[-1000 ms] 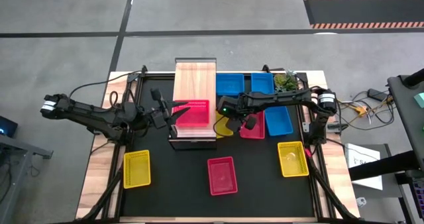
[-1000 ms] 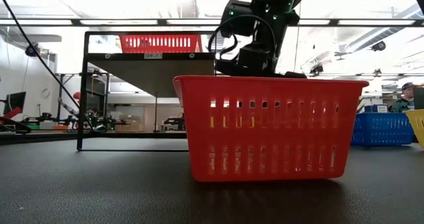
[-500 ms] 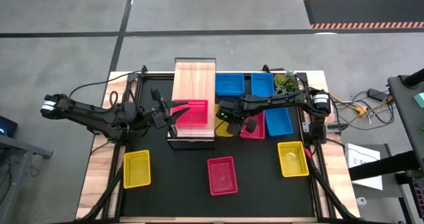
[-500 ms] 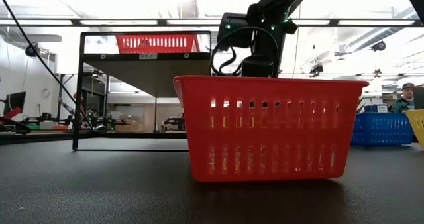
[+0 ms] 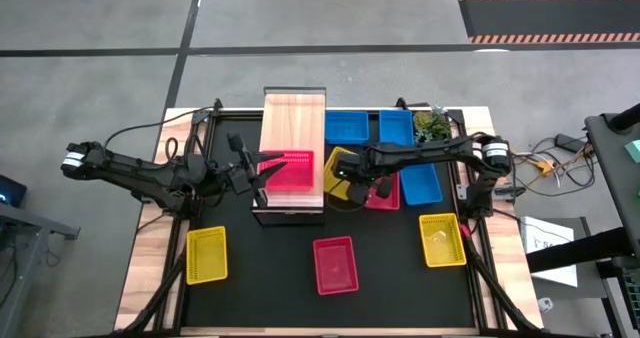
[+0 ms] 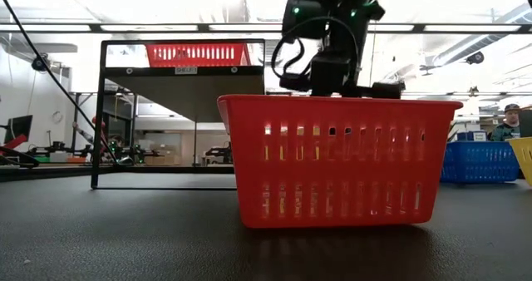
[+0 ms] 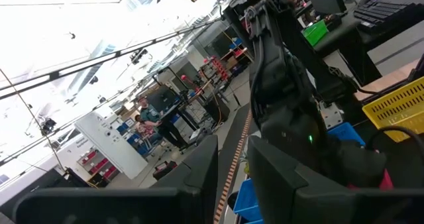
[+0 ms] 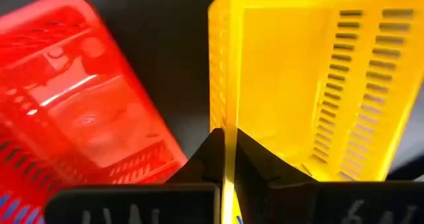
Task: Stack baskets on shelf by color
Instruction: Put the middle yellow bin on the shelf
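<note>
The shelf point(image 5: 294, 118) stands at the table's far middle with a red basket point(image 5: 292, 168) on its plank. My left gripper point(image 5: 267, 162) hovers at that basket's left rim. In the left wrist view its fingers point(image 7: 233, 159) show a narrow gap with nothing in it. Whether it touches the basket I cannot tell. Just right of the shelf, my right gripper point(image 5: 357, 184) is shut on a yellow basket point(image 5: 340, 168). Another red basket point(image 5: 382, 194) lies beside it, and a third point(image 6: 337, 160) stands close to the low camera. My right gripper pinches the rim of one side wall point(image 8: 225, 141) of the yellow basket, one finger inside the basket and one outside. The fingers come from above, slanting steeply down. The basket hangs tilted; whether its lower part still rests on the table I cannot tell.
Blue baskets lie at the far edge point(image 5: 345, 126), point(image 5: 396, 125) and right of centre point(image 5: 420, 181). Yellow baskets sit near left point(image 5: 207, 254) and near right point(image 5: 441, 239), a red one near centre point(image 5: 335, 264). A green plant point(image 5: 432, 123) stands at the far right.
My right gripper has closed its fingers on the yellow basket's wall and tipped a little. The yellow basket now shows larger in the high view and reaches farther toward the table's far edge.
</note>
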`<state>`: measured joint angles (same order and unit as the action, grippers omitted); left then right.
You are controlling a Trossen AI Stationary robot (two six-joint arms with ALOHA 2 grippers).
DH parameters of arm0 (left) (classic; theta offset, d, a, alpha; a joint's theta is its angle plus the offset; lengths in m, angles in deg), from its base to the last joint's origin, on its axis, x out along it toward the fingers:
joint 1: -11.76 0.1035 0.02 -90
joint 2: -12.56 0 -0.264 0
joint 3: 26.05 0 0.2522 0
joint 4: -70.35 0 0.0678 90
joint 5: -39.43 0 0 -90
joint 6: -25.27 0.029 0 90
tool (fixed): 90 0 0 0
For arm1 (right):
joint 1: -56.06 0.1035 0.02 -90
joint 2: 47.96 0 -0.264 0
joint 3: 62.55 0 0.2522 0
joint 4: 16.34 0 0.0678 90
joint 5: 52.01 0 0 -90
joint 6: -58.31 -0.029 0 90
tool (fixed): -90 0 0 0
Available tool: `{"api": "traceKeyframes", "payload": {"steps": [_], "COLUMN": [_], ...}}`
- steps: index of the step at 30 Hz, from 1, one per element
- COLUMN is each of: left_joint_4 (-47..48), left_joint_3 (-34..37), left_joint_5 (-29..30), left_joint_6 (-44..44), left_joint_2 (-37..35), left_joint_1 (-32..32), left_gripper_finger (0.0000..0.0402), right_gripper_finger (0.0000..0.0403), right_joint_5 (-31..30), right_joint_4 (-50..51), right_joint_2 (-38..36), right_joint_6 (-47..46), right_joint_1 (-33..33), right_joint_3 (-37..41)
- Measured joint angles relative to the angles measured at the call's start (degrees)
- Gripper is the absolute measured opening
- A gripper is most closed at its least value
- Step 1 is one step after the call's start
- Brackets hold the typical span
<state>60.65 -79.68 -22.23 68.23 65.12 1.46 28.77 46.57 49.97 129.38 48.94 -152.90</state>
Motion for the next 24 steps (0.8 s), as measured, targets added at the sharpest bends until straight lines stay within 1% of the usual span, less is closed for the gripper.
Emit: {"api": "traceKeyframes", "payload": {"steps": [6, 8, 12, 15, 21, 22, 24], "left_joint_4": [-0.04, -0.07, -0.6, -1.07, -2.02, -2.06, -2.22], "left_joint_3": [0.0, 0.0, 0.0, 0.0, 0.0, 0.0, 0.0], "left_joint_5": [0.82, 0.9, 0.94, 0.96, 1.06, 1.12, 2.01], "left_joint_6": [0.0, 0.0, -0.02, -0.02, -0.02, -0.02, -0.02], "left_joint_2": [0.0, 0.0, 0.0, 0.0, 0.0, -0.07, -0.11], "left_joint_1": [0.07, 0.07, 0.07, 0.08, 0.23, 0.31, 0.46], "left_gripper_finger": [0.0067, 0.0067, 0.0067, 0.0067, 0.0067, 0.0067, 0.0067], "right_gripper_finger": [0.0009, 0.0009, 0.0009, 0.0009, 0.0009, 0.0009, 0.0009], "right_joint_5": [-4.76, -6.89, -9.03, -11.37, -22.53, -23.67, -23.78], "right_joint_4": [6.41, 9.66, 13.84, 15.47, 20.97, 21.14, 21.18], "right_joint_2": [-3.55, -4.25, -5.67, -6.3, -5.99, -5.7, -5.06], "right_joint_6": [-11.43, -15.68, -24.01, -30.96, -42.55, -44.29, -47.36], "right_joint_1": [1.53, 1.99, 2.02, 1.78, -0.29, -0.89, -2.41], "right_joint_3": [-0.14, -0.94, -3.37, -5.91, -13.59, -14.89, -17.65]}}
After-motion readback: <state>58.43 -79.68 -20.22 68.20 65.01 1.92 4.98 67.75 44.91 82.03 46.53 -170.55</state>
